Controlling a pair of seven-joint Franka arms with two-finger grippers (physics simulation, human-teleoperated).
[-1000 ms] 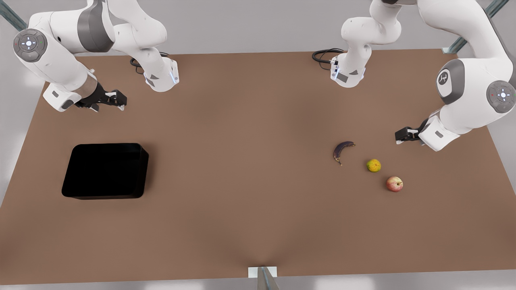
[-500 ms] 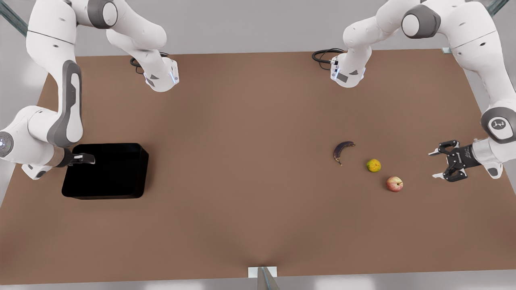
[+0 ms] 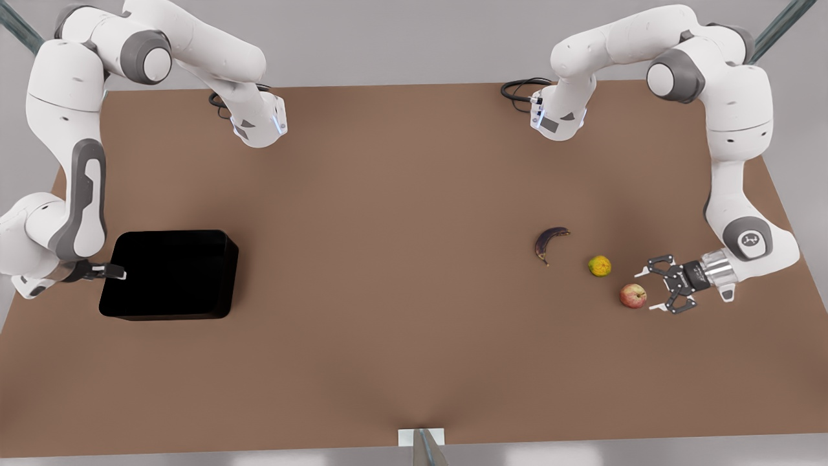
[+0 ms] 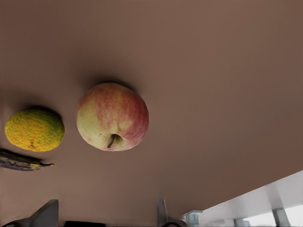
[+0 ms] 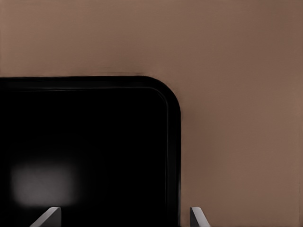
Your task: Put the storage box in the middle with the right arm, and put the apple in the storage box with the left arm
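The glossy black storage box (image 3: 168, 275) rests on the brown table at the front view's left. My right gripper (image 3: 114, 272) hangs low at the box's left edge. In the right wrist view it (image 5: 122, 220) is open, with a rounded corner of the box (image 5: 85, 142) and one wall between the fingers. The red and yellow-green apple (image 3: 632, 296) lies at the front view's right. My left gripper (image 3: 649, 291) is open just right of it, apart from it. In the left wrist view the apple (image 4: 112, 116) lies beyond that gripper (image 4: 104, 215).
A small yellow-orange fruit (image 3: 599, 266) (image 4: 34, 130) lies close to the apple. A dark banana (image 3: 550, 241) (image 4: 19, 161) sits a little farther toward the table's middle. The broad middle of the table (image 3: 388, 259) is bare brown surface. Both arm bases stand at the far edge.
The left gripper moved toward the front view's left and now sits beside the apple. The right gripper drew back toward the front view's left, from over the box to its left edge.
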